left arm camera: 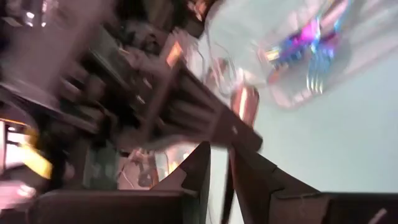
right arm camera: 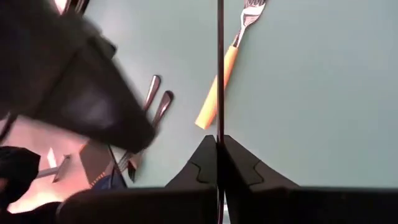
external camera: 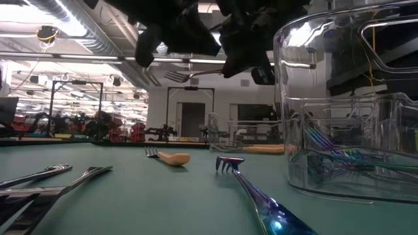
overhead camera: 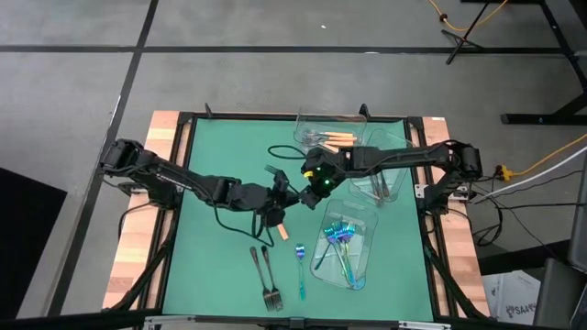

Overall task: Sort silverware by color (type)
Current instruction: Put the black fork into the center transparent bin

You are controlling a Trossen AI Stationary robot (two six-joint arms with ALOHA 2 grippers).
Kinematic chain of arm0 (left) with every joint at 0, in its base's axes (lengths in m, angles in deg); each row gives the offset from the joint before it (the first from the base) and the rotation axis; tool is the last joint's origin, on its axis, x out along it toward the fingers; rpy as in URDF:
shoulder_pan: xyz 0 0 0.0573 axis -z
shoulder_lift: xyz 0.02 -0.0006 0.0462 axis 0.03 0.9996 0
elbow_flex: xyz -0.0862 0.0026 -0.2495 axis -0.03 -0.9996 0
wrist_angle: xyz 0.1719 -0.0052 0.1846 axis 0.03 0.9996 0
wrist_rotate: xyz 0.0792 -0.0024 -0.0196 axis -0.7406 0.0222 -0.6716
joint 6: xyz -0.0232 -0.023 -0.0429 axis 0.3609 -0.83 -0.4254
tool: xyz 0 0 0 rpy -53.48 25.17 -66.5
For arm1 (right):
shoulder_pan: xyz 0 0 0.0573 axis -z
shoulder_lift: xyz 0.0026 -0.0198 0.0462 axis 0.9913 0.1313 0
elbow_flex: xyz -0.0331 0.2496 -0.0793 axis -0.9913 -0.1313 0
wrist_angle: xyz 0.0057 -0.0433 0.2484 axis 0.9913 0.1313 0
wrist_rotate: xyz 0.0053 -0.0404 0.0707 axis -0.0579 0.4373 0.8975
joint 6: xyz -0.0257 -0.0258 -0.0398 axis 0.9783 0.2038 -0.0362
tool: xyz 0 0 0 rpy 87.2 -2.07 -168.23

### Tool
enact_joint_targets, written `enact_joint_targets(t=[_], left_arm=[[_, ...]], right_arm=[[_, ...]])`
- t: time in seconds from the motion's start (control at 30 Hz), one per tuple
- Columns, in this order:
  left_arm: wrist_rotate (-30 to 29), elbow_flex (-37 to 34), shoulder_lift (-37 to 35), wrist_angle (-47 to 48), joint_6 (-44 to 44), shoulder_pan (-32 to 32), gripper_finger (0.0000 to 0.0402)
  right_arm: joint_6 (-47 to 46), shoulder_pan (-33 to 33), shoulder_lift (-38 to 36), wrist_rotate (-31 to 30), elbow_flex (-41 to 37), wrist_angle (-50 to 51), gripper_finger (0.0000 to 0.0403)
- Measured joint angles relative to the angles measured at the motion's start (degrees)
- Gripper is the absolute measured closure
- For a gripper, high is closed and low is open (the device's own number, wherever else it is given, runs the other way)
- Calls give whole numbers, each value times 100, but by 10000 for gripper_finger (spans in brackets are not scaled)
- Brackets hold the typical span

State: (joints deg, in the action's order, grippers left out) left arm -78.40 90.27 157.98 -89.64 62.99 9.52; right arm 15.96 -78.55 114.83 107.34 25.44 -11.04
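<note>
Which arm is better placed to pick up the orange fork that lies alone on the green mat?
Left, probably. The left gripper hangs just beside the orange fork, while the right gripper is farther off and already shut on a dark fork.

Green table mat (overhead camera: pixel 220 147); beside it on the mat: orange-handled fork (right arm camera: pixel 219 78), iridescent blue-teal fork (overhead camera: pixel 300 268), dark grey forks (overhead camera: pixel 266 275).

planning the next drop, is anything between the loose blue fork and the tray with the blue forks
Nothing visible: only bare green mat lies between the blue fork and that tray. Left gripper and right gripper sit farther up the table, off that path.
</note>
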Motion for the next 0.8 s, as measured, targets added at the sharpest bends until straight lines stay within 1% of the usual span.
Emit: enact_joint_targets(t=[0.17, 0.3, 0.37, 0.5, 0.7, 0.8], left_arm=[[97, 4, -1, -528, -45, 189, 344], [188, 4, -1, -547, -58, 265, 344], [190, 4, -1, -527, -210, 271, 344], [189, 4, -1, -449, -619, 255, 344], [190, 4, -1, -390, -892, 199, 344], [190, 4, -1, -378, -927, 146, 344]], right_arm=[[172, 153, -129, -51, -2, 176, 403], [269, 352, -352, -89, -2, 403, 403], [364, 432, -534, -185, -2, 570, 403], [543, 529, -954, -581, -2, 1040, 403], [614, 514, -1781, -1446, -2, 1873, 403], [471, 514, -2203, -1971, -2, 2383, 403]])
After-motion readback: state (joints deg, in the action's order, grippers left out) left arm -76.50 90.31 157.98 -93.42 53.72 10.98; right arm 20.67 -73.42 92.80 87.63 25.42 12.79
